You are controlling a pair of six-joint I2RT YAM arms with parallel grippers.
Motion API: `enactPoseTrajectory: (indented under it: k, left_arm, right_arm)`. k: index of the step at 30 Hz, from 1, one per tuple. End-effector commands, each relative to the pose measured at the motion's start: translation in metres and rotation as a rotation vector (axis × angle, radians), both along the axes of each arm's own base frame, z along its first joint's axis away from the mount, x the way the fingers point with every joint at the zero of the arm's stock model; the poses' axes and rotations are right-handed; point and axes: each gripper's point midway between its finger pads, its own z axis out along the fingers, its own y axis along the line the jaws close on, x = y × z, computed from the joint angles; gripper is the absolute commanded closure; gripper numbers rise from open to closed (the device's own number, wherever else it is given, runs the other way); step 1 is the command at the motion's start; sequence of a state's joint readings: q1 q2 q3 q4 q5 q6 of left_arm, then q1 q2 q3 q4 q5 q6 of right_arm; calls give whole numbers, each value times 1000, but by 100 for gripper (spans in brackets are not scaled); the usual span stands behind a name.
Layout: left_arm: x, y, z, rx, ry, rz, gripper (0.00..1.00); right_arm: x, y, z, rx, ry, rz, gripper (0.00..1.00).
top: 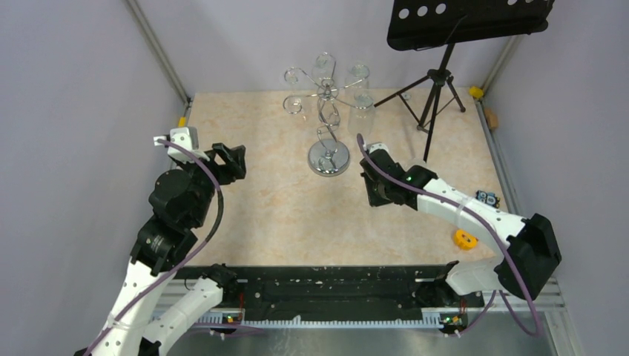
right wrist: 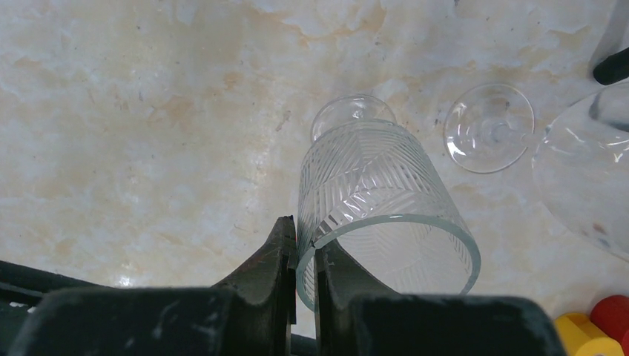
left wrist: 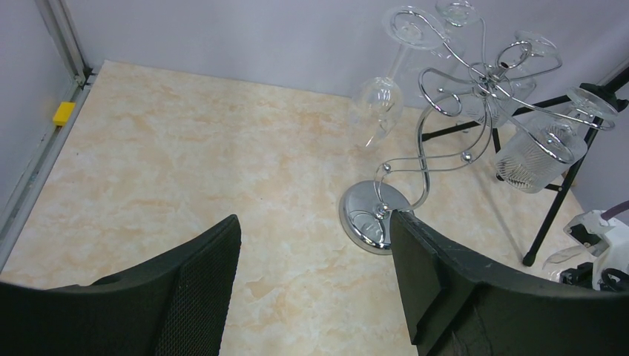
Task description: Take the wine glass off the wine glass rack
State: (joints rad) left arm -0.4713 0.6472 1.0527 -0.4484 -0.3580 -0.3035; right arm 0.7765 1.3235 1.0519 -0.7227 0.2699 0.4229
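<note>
The right pincer [right wrist: 304,241] pinches the patterned wine glass [right wrist: 371,178] by its rim

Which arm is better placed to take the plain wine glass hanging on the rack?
Left, probably: the left hand is open, empty and facing the rack, that wine glass in view. The right hand is shut on the rim of a patterned glass.

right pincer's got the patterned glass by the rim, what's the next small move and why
Probably ease the right pincer gently straight down. It is shut on the rim of the patterned glass, which looks upright above the table, and I cannot tell whether its foot rests there.
</note>
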Motion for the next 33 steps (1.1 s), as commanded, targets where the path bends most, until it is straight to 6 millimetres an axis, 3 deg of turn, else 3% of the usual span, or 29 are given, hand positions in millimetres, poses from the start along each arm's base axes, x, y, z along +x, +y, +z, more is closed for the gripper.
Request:
enactPoseTrajectory:
  k: [1,14,26,33]
  left_arm:
    - [0,3,6,-13,-33,12,23]
    - [-1,1,4,-28,-30,3,23]
    - [1,-4,-1,-43,-14,-15,23]
    - [4,-10,-6,-49,6,-31,23]
  right_arm:
    - [20,8,7,45,-76,-29,100]
    - [19,1,-13,27,-32,-60,98]
    - [27,-11,-19,-2,-15,-65,87]
    - [34,-8,-10,30,-32,-61,75]
